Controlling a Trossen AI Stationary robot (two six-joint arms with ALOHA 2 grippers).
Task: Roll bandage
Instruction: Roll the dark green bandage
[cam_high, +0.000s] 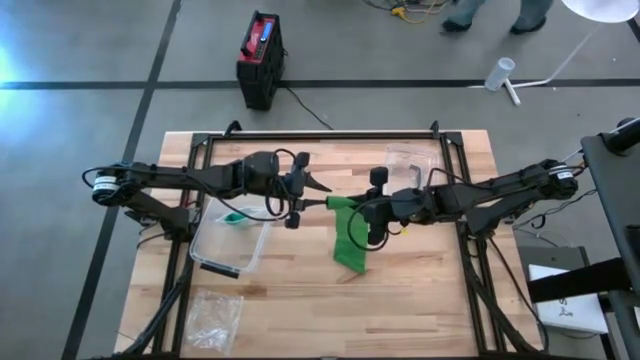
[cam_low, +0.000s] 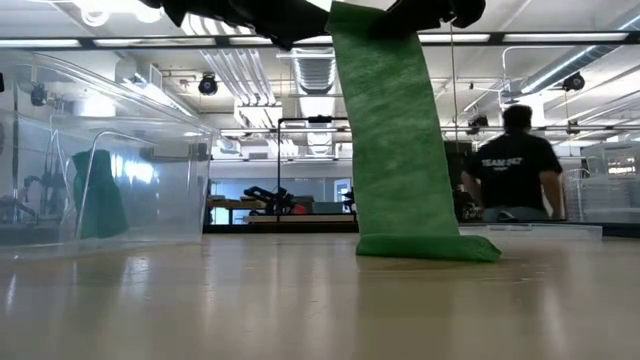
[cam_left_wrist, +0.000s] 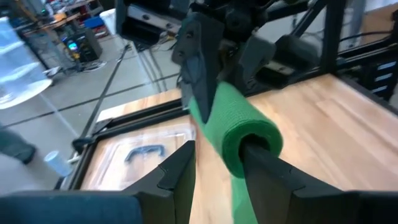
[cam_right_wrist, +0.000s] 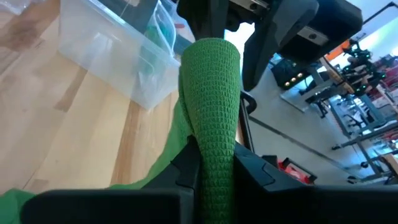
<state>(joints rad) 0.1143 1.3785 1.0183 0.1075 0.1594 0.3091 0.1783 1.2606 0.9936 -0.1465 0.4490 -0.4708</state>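
A green bandage (cam_high: 347, 232) hangs between my two grippers above the middle of the table. Its rolled part (cam_right_wrist: 210, 93) lies level in the air. Its loose tail (cam_low: 395, 140) drops straight down, and the tail's end (cam_low: 430, 246) lies folded on the wood. My left gripper (cam_left_wrist: 217, 165) comes from the table's left, open, at one end of the roll. My right gripper (cam_right_wrist: 214, 167) comes from the right and is shut on the other end. My left gripper has one finger (cam_left_wrist: 268, 171) pushed into the hollow end of the roll (cam_left_wrist: 252, 138), level, from the table's left. The other finger (cam_left_wrist: 177, 177) stands apart from the roll with bare gap between. The roll is clear of the table. My right gripper pinches the roll's right end (cam_right_wrist: 211, 149) between its two fingers, coming level from the table's right and lying along the roll. The roll stretches away from the fingers toward the left gripper, lifted clear, with the tail hanging below it.
A clear plastic box (cam_high: 228, 240) with another green bandage (cam_high: 236, 215) inside stands left of centre. A clear bag (cam_high: 214, 316) lies at the near left, and a clear lid (cam_high: 406, 158) lies at the far side. A person (cam_low: 516, 160) stands beyond the table.
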